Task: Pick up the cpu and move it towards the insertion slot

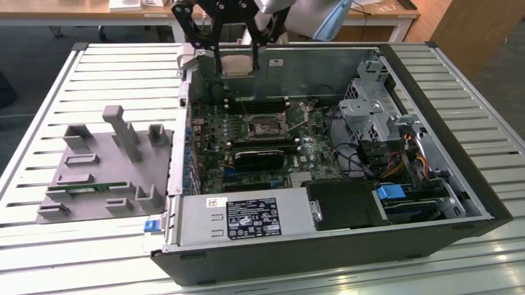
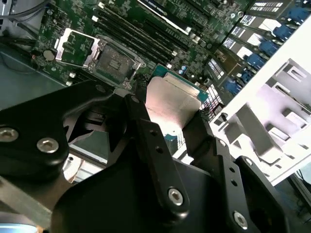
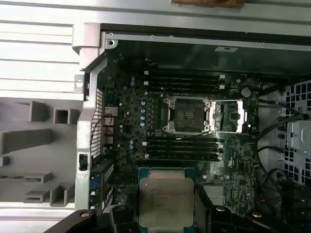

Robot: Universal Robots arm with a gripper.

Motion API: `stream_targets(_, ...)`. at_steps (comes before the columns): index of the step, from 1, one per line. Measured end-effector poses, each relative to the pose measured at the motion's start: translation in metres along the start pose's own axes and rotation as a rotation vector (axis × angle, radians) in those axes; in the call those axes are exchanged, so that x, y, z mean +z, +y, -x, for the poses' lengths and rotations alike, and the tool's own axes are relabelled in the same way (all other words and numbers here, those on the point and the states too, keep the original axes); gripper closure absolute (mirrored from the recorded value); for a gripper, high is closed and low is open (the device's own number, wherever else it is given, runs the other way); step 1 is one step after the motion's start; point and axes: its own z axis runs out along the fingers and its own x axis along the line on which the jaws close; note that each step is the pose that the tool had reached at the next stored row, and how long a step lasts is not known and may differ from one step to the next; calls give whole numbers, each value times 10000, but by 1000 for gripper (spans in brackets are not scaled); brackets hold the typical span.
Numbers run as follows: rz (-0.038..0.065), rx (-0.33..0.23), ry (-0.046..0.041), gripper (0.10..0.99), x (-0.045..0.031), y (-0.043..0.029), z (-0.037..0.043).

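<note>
Holding the cpu between its two black fingers, the hand hangs above the far edge of the open computer case, clear of the board. In the exterior view the chip is held roughly level, its silvery top showing, with the fingers pressed against its two side edges. In the first wrist view the cpu sits clamped in the hand, green border visible around the metal lid, and the insertion slot lies well apart from it across the motherboard, its metal frame swung open beside the dark centre. In the second wrist view the cpu is between the fingers, with the insertion slot beyond it. In the exterior view the insertion slot lies near the middle of the board, below the hand, beside the black heatsink block. To the exterior view's left, a grey tray rests on the slatted surface and carries a thin green memory stick
</note>
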Motion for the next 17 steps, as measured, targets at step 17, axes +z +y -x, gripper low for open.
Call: stream_targets(17,4,14,372,545,256,34,394)
